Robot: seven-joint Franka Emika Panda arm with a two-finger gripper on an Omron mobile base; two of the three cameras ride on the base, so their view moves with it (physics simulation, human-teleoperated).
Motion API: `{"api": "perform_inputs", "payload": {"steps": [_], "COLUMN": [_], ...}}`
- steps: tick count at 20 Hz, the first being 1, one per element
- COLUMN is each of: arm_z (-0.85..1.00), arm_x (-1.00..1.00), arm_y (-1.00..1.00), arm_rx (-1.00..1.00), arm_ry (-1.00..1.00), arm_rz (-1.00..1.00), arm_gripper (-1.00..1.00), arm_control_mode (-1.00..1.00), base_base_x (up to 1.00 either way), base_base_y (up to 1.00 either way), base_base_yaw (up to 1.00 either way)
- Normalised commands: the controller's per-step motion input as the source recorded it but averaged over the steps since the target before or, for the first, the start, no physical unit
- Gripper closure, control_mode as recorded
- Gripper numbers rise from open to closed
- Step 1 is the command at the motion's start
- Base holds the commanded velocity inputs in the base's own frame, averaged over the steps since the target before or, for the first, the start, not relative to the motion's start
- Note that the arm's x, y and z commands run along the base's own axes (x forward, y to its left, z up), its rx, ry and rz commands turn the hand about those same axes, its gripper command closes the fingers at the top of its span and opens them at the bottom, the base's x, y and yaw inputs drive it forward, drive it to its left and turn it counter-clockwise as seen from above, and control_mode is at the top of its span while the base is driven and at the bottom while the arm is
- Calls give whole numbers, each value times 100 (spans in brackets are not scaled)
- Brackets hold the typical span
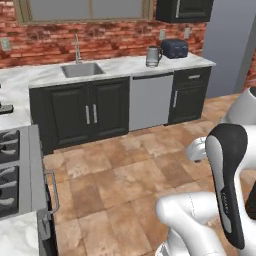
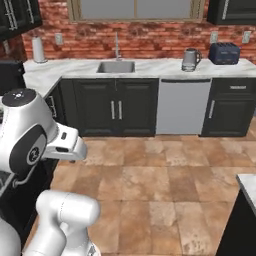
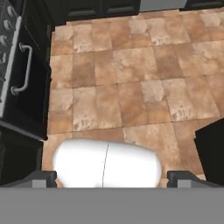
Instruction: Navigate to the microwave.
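Left base view, arm [image 1: 227, 170], unreadable lettering, toaster [image 1: 174, 48], kettle [image 1: 153, 56]

Marble counter [image 2: 150, 67] bears kettle [image 2: 190, 59], toaster [image 2: 224, 53].

Red brick wall [image 2: 150, 35] with a window [image 2: 135, 9], black cabinets [image 2: 115, 107] under a marble counter [image 2: 150, 66], brown tile floor [image 2: 165, 180].

Pretty clearly a home kitchen. Red brick wall [image 2: 150, 37] at 12 o'clock with a window [image 2: 135, 9] over a steel sink [image 2: 116, 66] and faucet [image 2: 117, 46], marble-look counter [image 2: 150, 67] on black cabinets [image 2: 115, 107], a stainless dishwasher [image 2: 183, 106] slotted in. Kettle [image 2: 190, 59] and dark toaster [image 2: 224, 52] sit at about 1 o'clock (paper towel roll [image 2: 38, 49] at 11). Gas stove [image 1: 12, 170] at 9 o'clock, tan tile floor [image 2: 160, 175].
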Motion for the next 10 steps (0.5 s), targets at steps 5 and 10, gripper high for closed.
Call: {"api": "perform_inputs", "payload": {"steps": [5, 10], "arm_z": [0, 0], "arm_x": [0, 0], "arm_y": [0, 0], "arm_rx": [0, 0], "arm_ry": [0, 0], "arm_rz": [0, 0], "arm_gripper": [-100, -100], "arm_control_mode": [100, 100], "base_base_x": [58, 67], "base_base_y": [0, 0], "base_base_yaw": [-19, -7]}}
